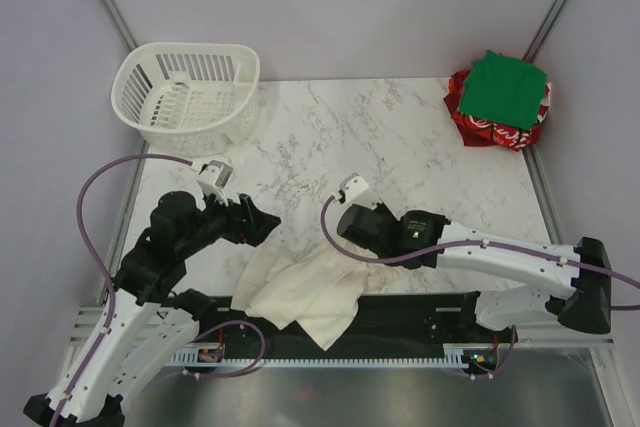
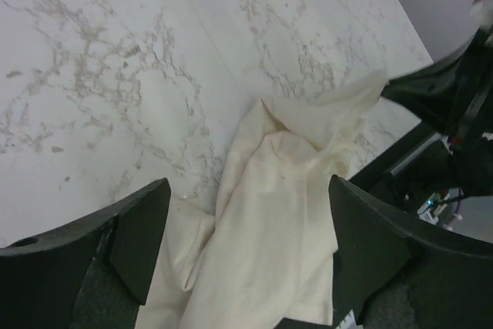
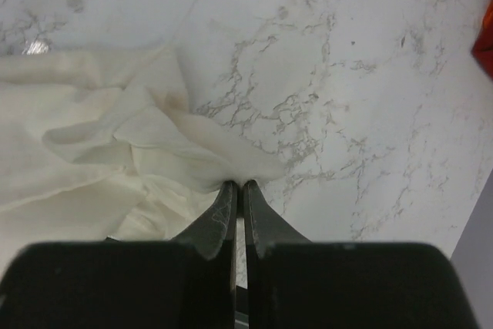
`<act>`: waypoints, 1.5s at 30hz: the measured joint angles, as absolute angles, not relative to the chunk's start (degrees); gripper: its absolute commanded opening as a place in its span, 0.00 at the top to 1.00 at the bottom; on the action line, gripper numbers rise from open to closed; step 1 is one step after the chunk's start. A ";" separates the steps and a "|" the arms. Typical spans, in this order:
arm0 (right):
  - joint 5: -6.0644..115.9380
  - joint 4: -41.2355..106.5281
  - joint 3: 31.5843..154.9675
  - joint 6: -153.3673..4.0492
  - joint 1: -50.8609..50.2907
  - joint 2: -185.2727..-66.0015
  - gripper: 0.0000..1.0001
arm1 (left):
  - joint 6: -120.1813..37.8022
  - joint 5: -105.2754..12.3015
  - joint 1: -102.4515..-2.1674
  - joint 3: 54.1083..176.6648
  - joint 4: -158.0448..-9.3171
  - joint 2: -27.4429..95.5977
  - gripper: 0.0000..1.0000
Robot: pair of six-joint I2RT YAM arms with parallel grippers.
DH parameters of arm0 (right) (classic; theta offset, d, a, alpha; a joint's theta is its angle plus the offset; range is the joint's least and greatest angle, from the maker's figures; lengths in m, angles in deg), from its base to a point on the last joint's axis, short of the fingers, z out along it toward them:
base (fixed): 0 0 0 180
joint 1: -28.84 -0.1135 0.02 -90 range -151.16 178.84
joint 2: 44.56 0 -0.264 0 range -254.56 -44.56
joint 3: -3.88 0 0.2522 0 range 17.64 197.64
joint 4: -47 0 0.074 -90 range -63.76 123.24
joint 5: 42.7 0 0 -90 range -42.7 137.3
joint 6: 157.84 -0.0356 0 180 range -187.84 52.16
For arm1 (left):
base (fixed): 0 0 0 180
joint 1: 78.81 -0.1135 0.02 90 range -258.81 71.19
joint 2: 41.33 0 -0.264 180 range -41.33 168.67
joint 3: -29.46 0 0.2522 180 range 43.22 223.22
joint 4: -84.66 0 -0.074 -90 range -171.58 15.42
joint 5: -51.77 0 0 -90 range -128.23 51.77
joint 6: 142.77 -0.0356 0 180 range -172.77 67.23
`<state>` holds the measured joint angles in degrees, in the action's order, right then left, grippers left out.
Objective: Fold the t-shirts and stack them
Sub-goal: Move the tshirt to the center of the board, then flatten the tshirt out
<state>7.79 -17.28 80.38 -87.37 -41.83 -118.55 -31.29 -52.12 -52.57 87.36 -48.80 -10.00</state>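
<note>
The cream shirt [image 1: 300, 292] lies crumpled at the near edge of the bench [image 1: 400, 147], its length running across between the arms; the right claw [image 3: 239, 185] is pinched tight on its right-hand edge; the left claw [image 2: 246, 190] hangs wide apart over its left end, nearest the free cloth.

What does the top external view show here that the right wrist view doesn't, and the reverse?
Only top external: the white basket at far left, the green t-shirt in the far right corner, and the left gripper near the cloth. Only right wrist: the right gripper close up, jaws shut on a fold of cloth. Both: the crumpled cream t-shirt on the marble table.
</note>
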 measured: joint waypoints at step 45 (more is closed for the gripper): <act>26.24 2.41 84.43 -83.50 14.82 -136.65 1.00 | -23.89 -15.68 -7.68 101.28 -34.18 34.29 0.39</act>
